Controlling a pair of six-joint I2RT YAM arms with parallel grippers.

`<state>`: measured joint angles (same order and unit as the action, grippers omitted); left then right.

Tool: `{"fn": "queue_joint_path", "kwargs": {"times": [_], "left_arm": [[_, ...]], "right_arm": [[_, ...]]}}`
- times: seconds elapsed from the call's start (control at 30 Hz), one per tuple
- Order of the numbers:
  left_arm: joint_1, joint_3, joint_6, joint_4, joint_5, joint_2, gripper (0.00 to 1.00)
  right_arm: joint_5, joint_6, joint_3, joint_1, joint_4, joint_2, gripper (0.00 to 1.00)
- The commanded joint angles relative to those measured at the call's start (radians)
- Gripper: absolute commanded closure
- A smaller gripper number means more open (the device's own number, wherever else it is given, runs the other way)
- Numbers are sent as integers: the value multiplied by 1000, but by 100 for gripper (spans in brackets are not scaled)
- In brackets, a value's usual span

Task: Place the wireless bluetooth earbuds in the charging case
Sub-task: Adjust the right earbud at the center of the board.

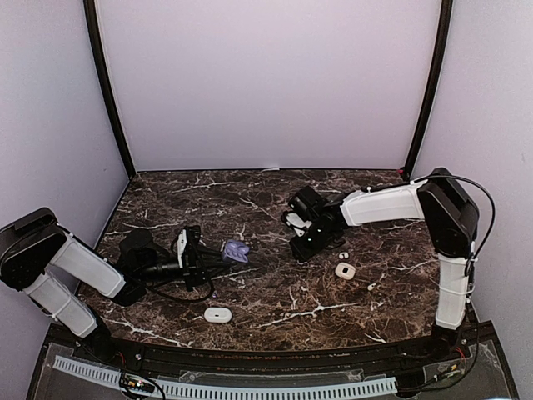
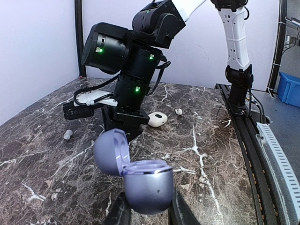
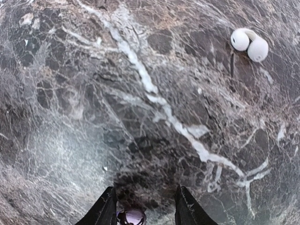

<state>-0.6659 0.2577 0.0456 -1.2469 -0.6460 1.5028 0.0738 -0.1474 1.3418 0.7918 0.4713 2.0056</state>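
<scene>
Left arm (image 1: 79,267) low, stretched across counter (image 1: 275,196), wrist roughly level. Left pincer (image 2: 147,208) clenched on lavender case (image 2: 147,187); lid swung open, cavity facing up.

Right arm (image 1: 383,204) bent at elbow, forearm reaching toward lavender case. Right pincer (image 3: 146,190) points down at counter just right of case, jaws released and standing apart.

Lavender earbud (image 3: 133,217): small, rounded, low between those jaws, nearer one finger; contact not resolvable.

White earbuds (image 1: 342,255): tiny pale pebbles on counter, right of case, beyond right pincer.
</scene>
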Motion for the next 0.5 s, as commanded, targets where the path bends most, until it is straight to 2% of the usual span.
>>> {"fn": "queue_joint_path", "kwargs": {"times": [0.0,0.47], "left_arm": [[-3,-2,10,-5,-4,-30,78],[-3,-1,10,-7,-7,-26,78]], "right_arm": [[12,-2,-42,-17,-25,-62,58],[26,-1,-119,-61,-39,-140,59]]}}
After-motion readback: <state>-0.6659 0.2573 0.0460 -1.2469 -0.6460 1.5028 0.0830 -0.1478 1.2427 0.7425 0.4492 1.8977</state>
